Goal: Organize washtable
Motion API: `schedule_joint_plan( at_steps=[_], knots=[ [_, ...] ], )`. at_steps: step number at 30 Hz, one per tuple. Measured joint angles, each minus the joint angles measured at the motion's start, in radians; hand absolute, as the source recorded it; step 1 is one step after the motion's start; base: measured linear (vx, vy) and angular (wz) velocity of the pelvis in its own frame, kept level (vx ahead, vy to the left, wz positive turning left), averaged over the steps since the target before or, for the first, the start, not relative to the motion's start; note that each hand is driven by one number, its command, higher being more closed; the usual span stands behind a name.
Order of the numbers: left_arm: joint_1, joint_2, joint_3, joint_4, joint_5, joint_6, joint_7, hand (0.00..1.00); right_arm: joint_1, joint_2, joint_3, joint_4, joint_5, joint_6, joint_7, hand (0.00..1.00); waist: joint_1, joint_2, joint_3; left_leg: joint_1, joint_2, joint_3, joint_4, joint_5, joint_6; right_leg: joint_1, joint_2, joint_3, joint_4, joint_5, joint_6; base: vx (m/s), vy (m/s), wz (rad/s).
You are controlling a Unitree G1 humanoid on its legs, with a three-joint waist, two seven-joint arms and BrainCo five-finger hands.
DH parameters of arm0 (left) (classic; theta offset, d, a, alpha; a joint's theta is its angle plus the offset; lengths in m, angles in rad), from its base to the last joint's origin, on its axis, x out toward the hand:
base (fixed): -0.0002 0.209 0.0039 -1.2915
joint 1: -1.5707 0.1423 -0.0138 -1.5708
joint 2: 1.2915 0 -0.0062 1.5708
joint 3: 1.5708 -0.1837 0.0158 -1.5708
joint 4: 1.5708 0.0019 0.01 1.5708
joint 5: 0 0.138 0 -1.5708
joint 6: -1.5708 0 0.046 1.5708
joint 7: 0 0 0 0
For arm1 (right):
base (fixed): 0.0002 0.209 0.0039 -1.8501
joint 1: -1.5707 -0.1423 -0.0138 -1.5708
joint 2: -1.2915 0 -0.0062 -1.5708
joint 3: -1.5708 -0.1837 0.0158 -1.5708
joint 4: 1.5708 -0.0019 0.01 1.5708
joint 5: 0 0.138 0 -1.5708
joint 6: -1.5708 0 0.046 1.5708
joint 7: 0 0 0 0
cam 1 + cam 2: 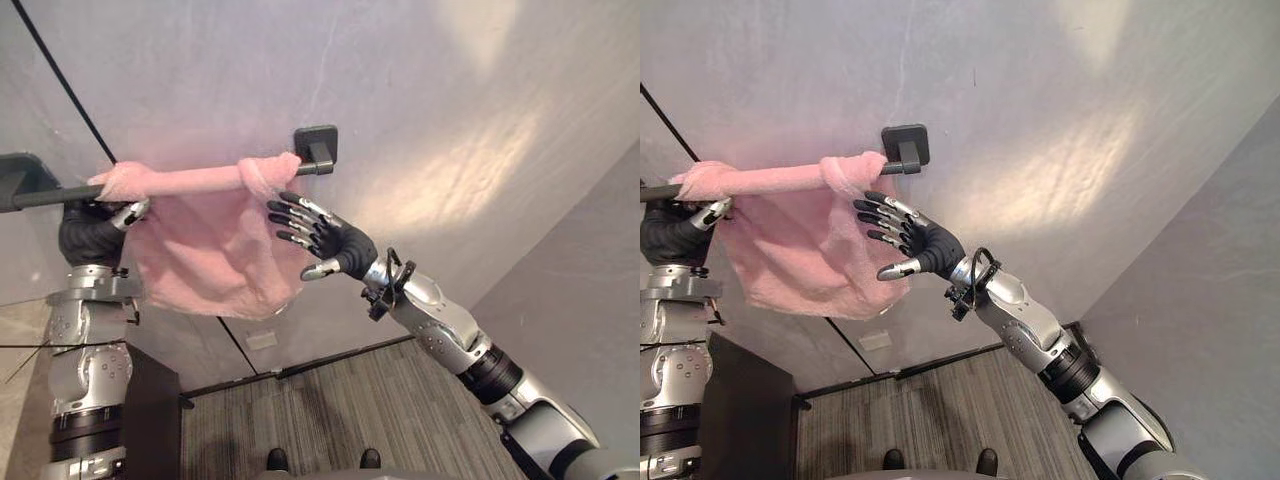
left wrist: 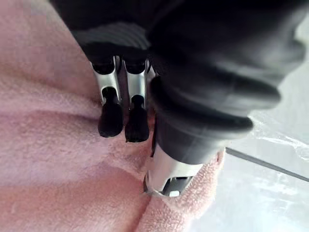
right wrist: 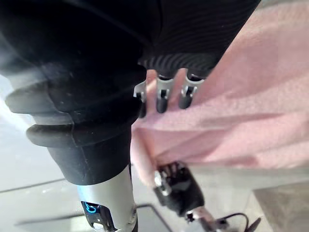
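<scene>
The 2 head cameras sit side by side, facing the grey wall (image 1: 450, 120) from some way off; both take in the pink towel (image 1: 210, 250) on the black bar (image 1: 40, 197). The 2 wrist cameras look along the left hand (image 2: 111, 116) and right hand (image 3: 161, 96), very close against that towel.

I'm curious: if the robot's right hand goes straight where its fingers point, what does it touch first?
Most likely the pink towel on the bar; the right hand points straight fingers at it, almost touching.

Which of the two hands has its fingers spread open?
Both. The right hand has fingers straight and fanned at the pink towel's edge; the left hand is pressed into the towel.
</scene>
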Motion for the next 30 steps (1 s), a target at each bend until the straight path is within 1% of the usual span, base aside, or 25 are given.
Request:
schedule_joint_plan(
  at_steps=[5,8,10,13,15,24,26,28,29,30],
  knots=[
    [0.017,0.0,0.054,0.003,0.021,0.0,0.023,0.0,0.033,0.01,-0.035,0.029,-0.029,0.0,-0.011,0.0,-0.001,0.0,0.0,0.0,0.0,-0.001,0.0,0.0,0.0,0.001,0.0,-0.001,0.0,-0.001,-0.001,0.0,0.0,0.0],
    [0.049,0.0,0.103,0.001,0.039,0.0,0.038,0.0,0.059,0.008,-0.1,0.043,-0.036,0.0,-0.024,0.0,-0.001,0.001,0.0,0.0,0.0,-0.001,0.0,0.0,0.0,0.002,0.001,-0.002,0.0,-0.001,-0.001,0.0,0.0,0.0],
    [0.069,-0.001,0.15,0.001,0.039,0.0,0.061,0.0,0.075,0.006,-0.148,0.044,-0.036,0.0,-0.041,0.0,-0.001,0.001,0.0,0.001,0.002,-0.002,0.0,0.0,0.0,0.002,0.002,-0.003,0.0,-0.002,-0.003,0.0,0.0,0.0],
    [0.093,-0.002,0.224,0.003,0.04,-0.002,0.099,0.0,0.093,0.005,-0.185,0.044,-0.036,-0.001,-0.059,0.0,0.002,0.001,0.0,0.001,0.005,-0.007,0.0,0.0,0.0,0.007,0.004,-0.01,0.0,-0.003,-0.005,0.01,0.005,0.05],
    [0.102,-0.001,0.238,0.003,0.06,-0.003,0.099,0.0,0.105,0.005,-0.189,0.045,-0.036,-0.001,-0.06,0.0,0.001,0.001,0.0,0.006,0.004,-0.017,0.0,0.0,0.0,0.016,0.004,-0.019,0.0,-0.005,-0.006,0.02,0.011,0.13],
    [0.106,-0.002,0.241,0.003,0.076,-0.004,0.098,0.0,0.113,0.006,-0.208,0.044,-0.037,-0.001,-0.061,0.0,0.0,0.004,0.002,0.008,0.003,-0.057,0.0,0.001,-0.001,0.037,0.003,-0.054,0.0,-0.016,-0.009,0.01,0.013,0.12],
    [0.106,-0.002,0.28,-0.005,0.074,-0.03,0.098,0.0,0.114,0.006,-0.234,0.044,-0.039,-0.001,-0.066,0.0,0.001,0.007,0.001,0.003,0.002,-0.074,0.001,0.002,-0.003,0.042,0.002,-0.072,0.0,-0.019,-0.009,0.03,0.007,0.29],
    [0.106,-0.003,0.357,-0.008,0.072,-0.074,0.099,0.0,0.133,0.004,-0.3,0.035,-0.063,-0.002,-0.083,0.0,0.004,0.024,-0.005,0.005,-0.005,-0.097,0.001,0.002,-0.003,0.059,-0.004,-0.102,0.0,-0.03,-0.003,0.03,0.016,0.4],
    [0.107,-0.003,0.369,-0.009,0.072,-0.081,0.099,0.0,0.145,0.003,-0.326,0.028,-0.071,-0.003,-0.086,0.0,0.007,0.029,-0.007,0.005,-0.008,-0.106,0.001,0.002,-0.003,0.064,-0.006,-0.107,0.0,-0.033,-0.001,0.03,0.027,0.39],
    [0.109,-0.003,0.39,-0.014,0.072,-0.091,0.099,0.0,0.173,-0.003,-0.386,0.012,-0.088,-0.006,-0.098,0.0,0.02,0.042,-0.011,0.006,-0.012,-0.113,0.001,0.002,-0.002,0.07,-0.011,-0.115,0.0,-0.036,0.001,0.03,0.029,0.27]
  ],
)
